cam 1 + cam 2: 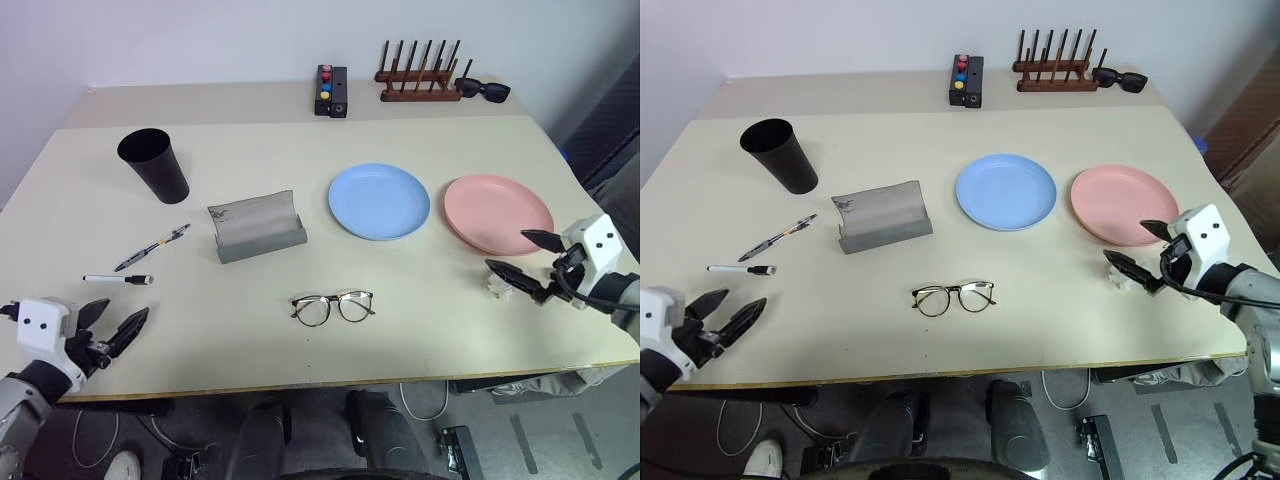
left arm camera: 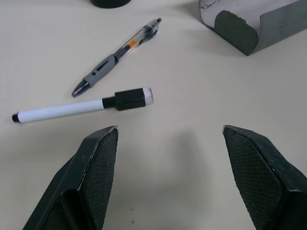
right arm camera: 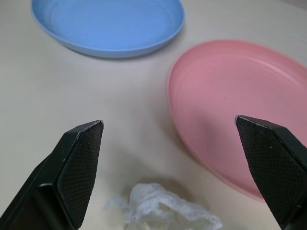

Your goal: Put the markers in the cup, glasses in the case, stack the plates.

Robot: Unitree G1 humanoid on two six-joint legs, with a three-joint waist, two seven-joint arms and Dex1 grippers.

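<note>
Two plates [image 1: 379, 200] (blue, pink) lie side by side, unstacked.

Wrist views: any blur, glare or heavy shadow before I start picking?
Left wrist view: white marker and pen sharp, soft shadows, near fingers slightly soft. Right wrist view: pink plate shows mild sheen, no harsh glare; crumpled wrapper a little blurred.
</note>
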